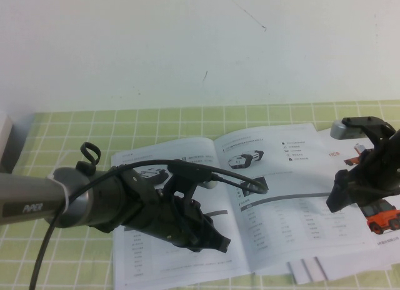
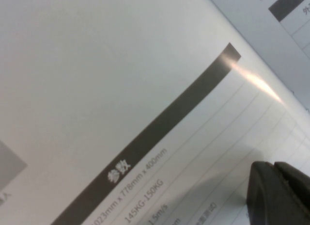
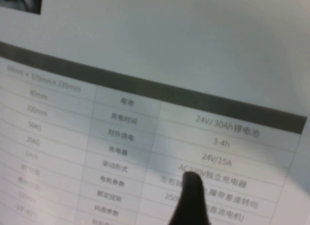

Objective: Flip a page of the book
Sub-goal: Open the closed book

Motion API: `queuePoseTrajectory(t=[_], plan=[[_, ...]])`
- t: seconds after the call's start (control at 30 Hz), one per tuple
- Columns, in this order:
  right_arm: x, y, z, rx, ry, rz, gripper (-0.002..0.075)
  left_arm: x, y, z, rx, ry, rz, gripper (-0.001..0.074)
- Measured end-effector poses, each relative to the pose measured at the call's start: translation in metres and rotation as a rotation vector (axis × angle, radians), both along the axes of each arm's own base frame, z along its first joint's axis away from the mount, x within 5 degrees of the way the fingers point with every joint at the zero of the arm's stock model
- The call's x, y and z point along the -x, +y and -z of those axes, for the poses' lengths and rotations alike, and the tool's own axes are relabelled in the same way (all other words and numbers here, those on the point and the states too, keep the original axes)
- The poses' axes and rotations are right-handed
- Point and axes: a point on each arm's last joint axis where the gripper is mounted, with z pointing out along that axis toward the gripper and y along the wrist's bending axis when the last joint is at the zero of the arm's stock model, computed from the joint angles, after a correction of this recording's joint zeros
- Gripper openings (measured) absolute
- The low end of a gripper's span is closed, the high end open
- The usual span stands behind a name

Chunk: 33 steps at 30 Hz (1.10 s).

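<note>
The book [image 1: 284, 184], a thin white brochure, lies open on the green grid mat. My left gripper [image 1: 219, 245] reaches across the book's left page and sits low over the lower middle, near the spine. In the left wrist view its fingers [image 2: 278, 191] are pressed together just above a page with a grey bar [image 2: 160, 133]; nothing shows between them. My right gripper [image 1: 339, 199] hangs over the right page's outer edge. In the right wrist view it [image 3: 191, 198] shows as one dark tip close above the page's table [image 3: 145, 137].
White sheets with orange trucks [image 1: 382, 218] lie under the book at the right. More loose white sheets [image 1: 312, 269] stick out below it. A grey block [image 1: 5, 143] stands at the left edge. The green mat [image 1: 62, 140] ends at a white wall behind.
</note>
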Motion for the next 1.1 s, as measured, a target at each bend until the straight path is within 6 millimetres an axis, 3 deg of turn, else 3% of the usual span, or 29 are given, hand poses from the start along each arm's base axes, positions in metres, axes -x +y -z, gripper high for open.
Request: queuePoseTrajectory(t=[0.67,1.1], plan=[[-0.001,0.003,0.006,-0.037,0.031,0.019,0.0533,0.000,0.000,0.000,0.001,0.001,-0.001,-0.0004],[-0.002,0.013,0.006,-0.174,0.049,0.008,0.0476,0.000,0.000,0.000,0.001,0.001,-0.001,-0.0004]])
